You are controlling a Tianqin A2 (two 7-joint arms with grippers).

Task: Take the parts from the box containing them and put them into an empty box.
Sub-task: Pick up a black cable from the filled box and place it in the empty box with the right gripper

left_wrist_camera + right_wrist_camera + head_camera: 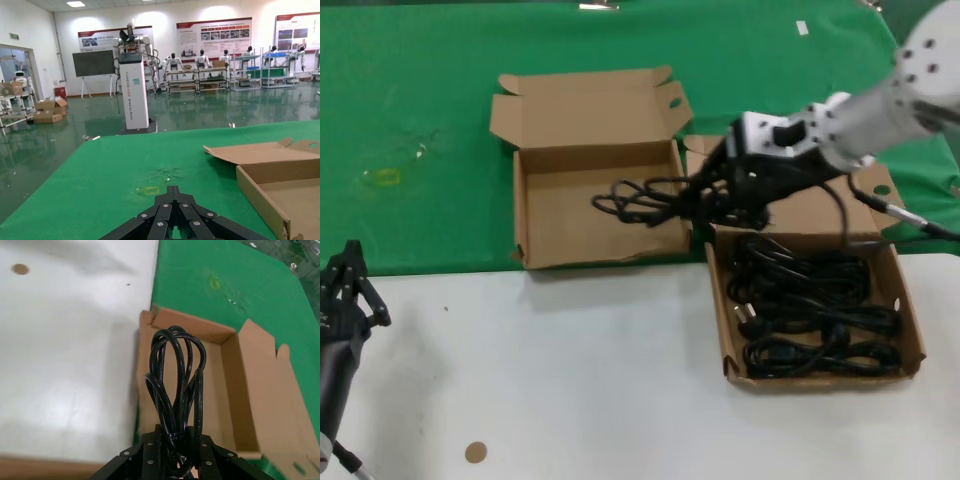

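**One cable carried over the empty box**

One black cable (638,200) is held by the right gripper (715,195). The fingers are closed on it near the plug end, and the loops hang out in front over the wide box (592,215). In the right wrist view the same cable (176,390) is seen above the bare cardboard floor of that box (240,390). No cable is seen lying in this box yet, so the first drop is judged to be not yet done.

The squarish box (912,330) sits on the right, on the white worktop (570,380). More black cables (815,310) are piled inside it. They are tangled together, so an exact count cannot be given; about three or four bundles seem to be left.

Two boxes are counted. One cable is in the air. Most of the job is judged to be still ahead.

The left gripper (345,290) is parked raised at the near left edge, well apart from both boxes. In the left wrist view its fingers (172,215) are pressed together with nothing held.
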